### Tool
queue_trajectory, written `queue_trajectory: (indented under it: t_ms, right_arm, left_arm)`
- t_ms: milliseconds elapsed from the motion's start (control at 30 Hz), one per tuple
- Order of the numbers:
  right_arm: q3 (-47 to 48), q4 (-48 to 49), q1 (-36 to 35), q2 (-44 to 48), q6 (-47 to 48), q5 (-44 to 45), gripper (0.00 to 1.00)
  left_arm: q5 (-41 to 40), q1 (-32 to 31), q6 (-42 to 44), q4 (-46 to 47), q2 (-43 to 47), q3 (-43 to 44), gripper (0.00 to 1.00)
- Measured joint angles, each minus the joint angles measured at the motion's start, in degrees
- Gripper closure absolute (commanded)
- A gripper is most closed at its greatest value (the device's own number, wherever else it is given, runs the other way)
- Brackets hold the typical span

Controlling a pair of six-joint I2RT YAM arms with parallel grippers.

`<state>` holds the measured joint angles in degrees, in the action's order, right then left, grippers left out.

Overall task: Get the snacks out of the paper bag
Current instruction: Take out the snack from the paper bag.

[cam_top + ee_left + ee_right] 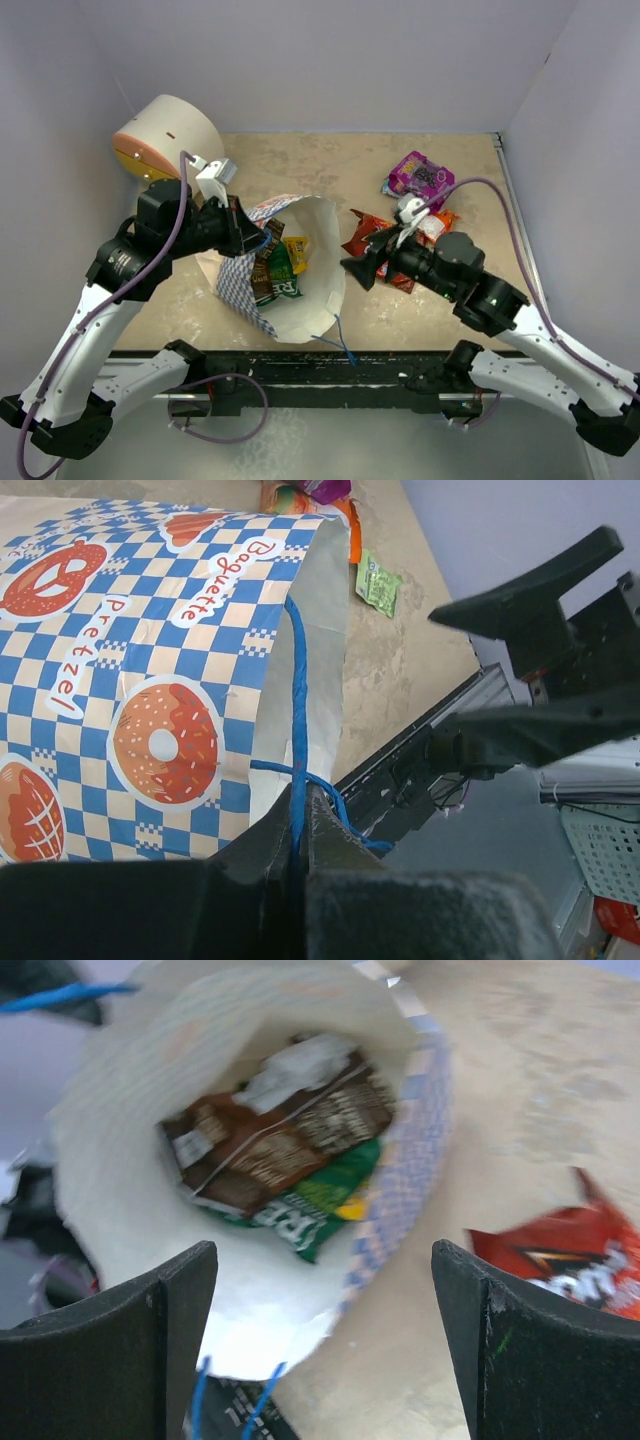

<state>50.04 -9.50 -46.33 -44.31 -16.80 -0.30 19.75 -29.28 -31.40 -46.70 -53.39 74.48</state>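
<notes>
Blue cord (pixel 296 695) in left tool (pixel 299 825), wrist and top views

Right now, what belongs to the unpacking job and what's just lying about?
Job: white chequered paper bag; brown, green and yellow foil packets inside it; red Doritos bag and purple pouch out; left gripper shut on the bag's blue cord; open right gripper.
Lying about: cream cylinder with orange end.

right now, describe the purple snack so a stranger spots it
Find the white paper bag with blue chequered band lying mid-table. Toward the far right corner, past the red Doritos bag, lies a glossy purple foil pouch, the only purple packet.
</notes>
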Motion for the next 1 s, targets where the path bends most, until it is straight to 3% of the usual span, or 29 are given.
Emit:
queue_trajectory:
  t_ms: [133, 267, 600, 867, 1000]
  right_arm:
    - [-3.2, 7.2, -10.6, -2.5, 2.1, -0.6, 0.09]
    - [-4.2, 17.7, -19.2, -11.2, 3.5, 2.7, 0.1]
    - [-3.4, 38.8, -23.5, -36.5, -10.9, 26.3, 0.09]
    - [2.6, 50.6, -25.0, -52.3, -20.3, 36.4, 0.07]
    - [9.8, 51.8, -25.0, -59.9, -25.4, 40.0, 0.09]
  left_arm:
    - [0.0, 0.0, -1.5, -1.2, 0.0, 0.0, 1.0]
    - [0.0, 0.0, -3.0, -2.8, 0.0, 0.1, 1.0]
    - [-1.5, 0.0, -7.2, -5.3, 1.1, 1.0, 1.0]
    - [-2.3, 0.0, -9.3, -5.3, 0.2, 1.2, 1.0]
    - [-2.4, 0.0, -9.6, -5.3, -1.6, 2.6, 1.0]
